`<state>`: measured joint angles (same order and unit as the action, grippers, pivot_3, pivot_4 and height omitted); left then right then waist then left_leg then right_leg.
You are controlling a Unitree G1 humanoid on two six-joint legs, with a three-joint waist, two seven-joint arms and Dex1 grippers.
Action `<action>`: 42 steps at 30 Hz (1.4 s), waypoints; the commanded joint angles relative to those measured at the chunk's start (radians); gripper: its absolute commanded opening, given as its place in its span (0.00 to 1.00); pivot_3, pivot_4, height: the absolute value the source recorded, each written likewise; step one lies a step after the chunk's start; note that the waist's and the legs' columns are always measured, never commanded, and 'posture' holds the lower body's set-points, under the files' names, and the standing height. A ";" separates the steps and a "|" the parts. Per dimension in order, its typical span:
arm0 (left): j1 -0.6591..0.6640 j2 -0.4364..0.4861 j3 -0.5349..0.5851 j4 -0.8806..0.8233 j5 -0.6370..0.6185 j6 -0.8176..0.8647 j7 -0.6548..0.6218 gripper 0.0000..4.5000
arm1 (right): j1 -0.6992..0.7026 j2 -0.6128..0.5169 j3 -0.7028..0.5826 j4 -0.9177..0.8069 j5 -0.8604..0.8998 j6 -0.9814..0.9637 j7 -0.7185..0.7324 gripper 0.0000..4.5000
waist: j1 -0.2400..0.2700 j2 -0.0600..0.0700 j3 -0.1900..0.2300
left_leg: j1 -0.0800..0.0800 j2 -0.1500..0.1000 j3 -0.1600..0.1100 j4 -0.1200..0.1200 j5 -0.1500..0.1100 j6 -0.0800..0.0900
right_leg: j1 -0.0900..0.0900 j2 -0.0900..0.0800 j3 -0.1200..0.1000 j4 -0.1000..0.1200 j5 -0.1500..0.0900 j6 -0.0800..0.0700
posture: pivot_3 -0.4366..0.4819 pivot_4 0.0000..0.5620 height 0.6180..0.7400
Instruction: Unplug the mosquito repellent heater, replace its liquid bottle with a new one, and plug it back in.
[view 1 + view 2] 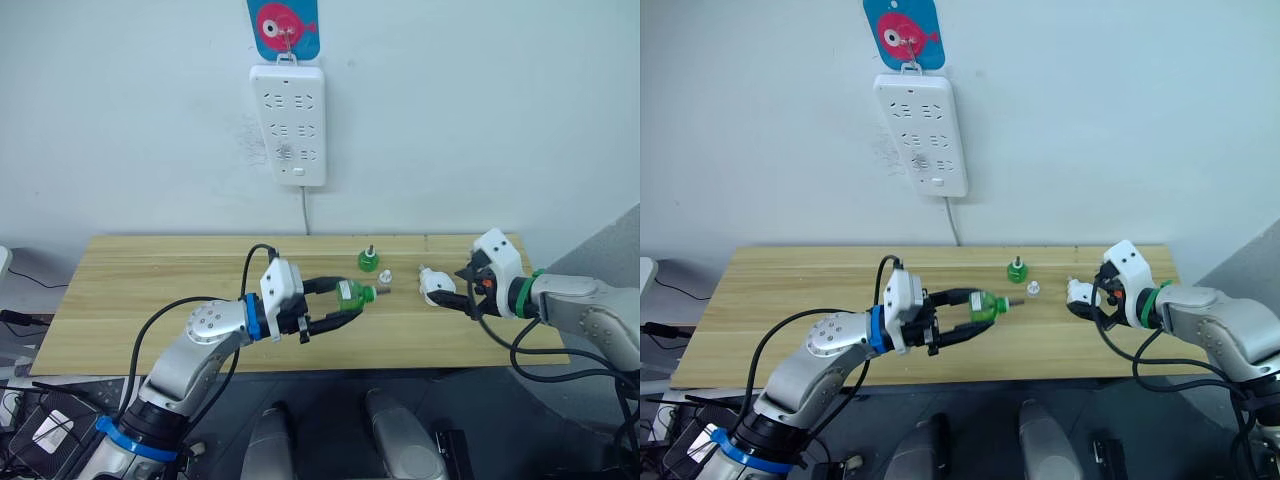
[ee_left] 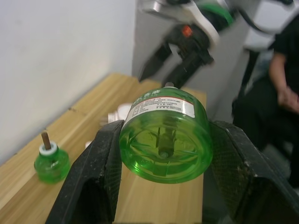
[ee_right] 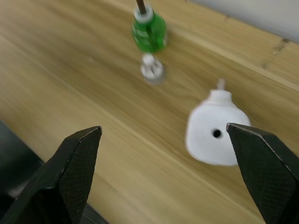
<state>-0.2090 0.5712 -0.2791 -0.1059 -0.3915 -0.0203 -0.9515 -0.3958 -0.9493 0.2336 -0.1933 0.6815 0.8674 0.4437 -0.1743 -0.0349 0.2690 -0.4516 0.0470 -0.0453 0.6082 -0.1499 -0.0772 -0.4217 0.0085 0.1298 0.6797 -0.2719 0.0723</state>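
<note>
My left gripper (image 1: 350, 301) is shut on a green liquid bottle (image 1: 353, 292), held on its side above the table with its wick end pointing right; the left wrist view looks at the bottle's base (image 2: 163, 142) between the two fingers. A second green bottle (image 1: 368, 261) stands upright on the wooden table (image 1: 150, 290), wick up. The white mosquito repellent heater (image 1: 436, 285) lies on the table, unplugged. My right gripper (image 1: 468, 290) is open just right of it, and in the right wrist view the heater (image 3: 216, 133) lies just ahead of the spread fingers.
A white power strip (image 1: 288, 125) hangs on the wall below a blue card with a pink fish (image 1: 283, 28). A small white cap (image 1: 384, 275) lies between the standing bottle and the heater. A seated person (image 2: 285, 70) shows beyond the table's right end.
</note>
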 commanded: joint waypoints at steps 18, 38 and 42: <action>0.066 -0.001 0.023 0.163 0.164 -0.317 -0.117 0.53 | -0.358 0.299 0.114 0.447 -0.364 0.266 0.039 1.00 | -0.014 0.000 0.000 | -0.001 0.000 -0.002 0.000 -0.001 0.002 | 0.001 -0.001 -0.002 0.001 0.001 0.001 | 0.29 0.42 0.96; 0.070 -0.024 0.025 0.132 0.174 -0.278 -0.102 0.53 | -0.477 0.419 0.143 0.804 -0.583 0.061 0.217 1.00 | -0.014 0.000 0.000 | 0.000 0.000 -0.003 0.000 -0.001 0.002 | 0.001 0.000 -0.003 0.002 0.001 0.001 | 0.31 0.43 0.96; 0.071 -0.025 0.028 0.131 0.174 -0.272 -0.103 0.53 | -0.475 0.429 0.141 0.828 -0.612 0.044 0.244 0.96 | -0.013 0.000 0.000 | 0.000 0.000 -0.003 0.000 -0.001 0.002 | 0.001 0.000 -0.004 0.002 0.001 0.001 | 0.30 0.43 0.96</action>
<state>-0.1403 0.5480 -0.2677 0.0658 -0.2119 -0.2899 -1.0565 -0.8576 -0.5161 0.3852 0.6375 0.0892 0.9248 0.6720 -0.1874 -0.0347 0.2691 -0.4518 0.0470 -0.0486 0.6085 -0.1508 -0.0752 -0.4205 0.0082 0.1263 0.6815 -0.2706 0.0731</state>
